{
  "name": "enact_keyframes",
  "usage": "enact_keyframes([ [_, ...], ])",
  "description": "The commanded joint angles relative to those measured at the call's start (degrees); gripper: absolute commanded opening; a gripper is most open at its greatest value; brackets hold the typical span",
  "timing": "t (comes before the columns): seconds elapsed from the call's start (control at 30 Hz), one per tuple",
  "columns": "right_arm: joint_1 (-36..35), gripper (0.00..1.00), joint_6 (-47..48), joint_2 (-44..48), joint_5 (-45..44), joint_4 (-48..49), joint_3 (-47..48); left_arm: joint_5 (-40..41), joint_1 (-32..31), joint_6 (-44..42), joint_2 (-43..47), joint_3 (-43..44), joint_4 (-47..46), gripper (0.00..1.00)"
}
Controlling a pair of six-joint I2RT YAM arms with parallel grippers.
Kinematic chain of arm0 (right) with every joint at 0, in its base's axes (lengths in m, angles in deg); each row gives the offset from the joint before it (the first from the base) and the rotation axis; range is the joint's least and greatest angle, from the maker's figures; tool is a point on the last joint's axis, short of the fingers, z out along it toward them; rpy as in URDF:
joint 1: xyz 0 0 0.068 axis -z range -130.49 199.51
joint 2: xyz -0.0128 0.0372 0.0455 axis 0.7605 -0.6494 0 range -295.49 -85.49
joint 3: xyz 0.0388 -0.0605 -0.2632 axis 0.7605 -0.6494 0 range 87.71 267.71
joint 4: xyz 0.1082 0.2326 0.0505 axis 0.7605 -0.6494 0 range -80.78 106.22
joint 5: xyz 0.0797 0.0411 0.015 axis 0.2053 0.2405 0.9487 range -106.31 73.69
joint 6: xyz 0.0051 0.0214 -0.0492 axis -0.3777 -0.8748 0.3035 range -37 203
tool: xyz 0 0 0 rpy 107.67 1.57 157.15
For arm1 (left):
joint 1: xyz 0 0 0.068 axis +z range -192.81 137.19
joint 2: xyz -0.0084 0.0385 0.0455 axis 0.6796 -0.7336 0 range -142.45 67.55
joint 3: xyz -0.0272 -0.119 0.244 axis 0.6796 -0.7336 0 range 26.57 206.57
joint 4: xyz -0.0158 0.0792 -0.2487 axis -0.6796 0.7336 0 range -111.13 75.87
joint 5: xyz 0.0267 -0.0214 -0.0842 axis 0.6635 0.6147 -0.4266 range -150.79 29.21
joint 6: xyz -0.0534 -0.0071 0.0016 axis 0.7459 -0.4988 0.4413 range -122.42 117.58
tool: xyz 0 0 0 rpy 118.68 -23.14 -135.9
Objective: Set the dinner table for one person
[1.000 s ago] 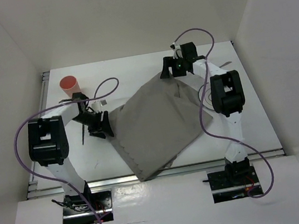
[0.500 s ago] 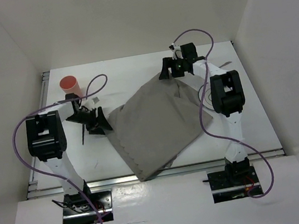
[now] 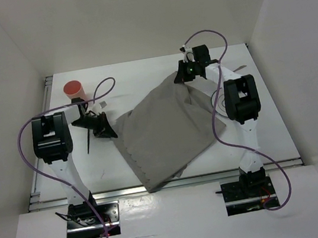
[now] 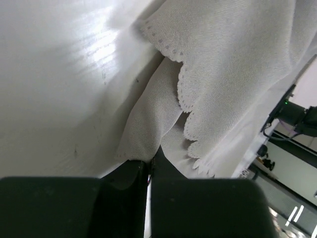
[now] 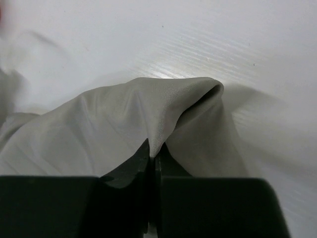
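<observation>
The dinner table [image 3: 141,77] is a white top carrying a grey cloth mat [image 3: 166,130], which lies skewed and rumpled, one edge scalloped. My left gripper [image 3: 111,130] is at the mat's left corner, and the left wrist view shows it [image 4: 151,161] shut on a fold of the mat [image 4: 223,59]. My right gripper [image 3: 180,78] is at the mat's far corner. In the right wrist view it [image 5: 156,153] is shut on a raised pinch of the mat [image 5: 124,119], with bare table [image 5: 223,39] beyond it.
A red cup [image 3: 74,90] stands at the far left, behind the left arm. A thin dark utensil [image 3: 87,143] lies on the table left of the mat. Metal rails [image 3: 45,118] run along the left and near edges. White walls enclose the table.
Both grippers have closed, each on a corner of the mat. The left arm's elbow and the left gripper have shifted slightly toward the far side.
</observation>
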Motion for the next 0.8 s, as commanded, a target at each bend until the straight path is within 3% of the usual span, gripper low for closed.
enact_keyframes([
  [0.0,0.4,0.06,-0.4,1.7,1.1,1.2,2.2,0.2,-0.2,-2.4,-0.3,3.1,-1.8,0.0],
  [0.03,0.4,0.0,-0.4,2.8,1.7,1.2,2.8,-0.6,-0.2,-3.2,0.4,5.7,-0.6,0.0],
  [0.23,0.9,0.0,0.2,18.7,1.7,1.2,-2.5,3.8,0.3,-7.3,14.7,13.0,4.8,0.0],
  [0.47,0.9,0.0,-0.4,39.5,1.7,1.2,-13.3,4.6,1.4,-12.0,30.6,14.5,10.0,0.0],
  [0.77,0.9,0.0,-3.3,63.2,-0.9,-6.8,-18.6,3.1,6.1,-17.2,45.0,21.4,18.7,0.0],
])
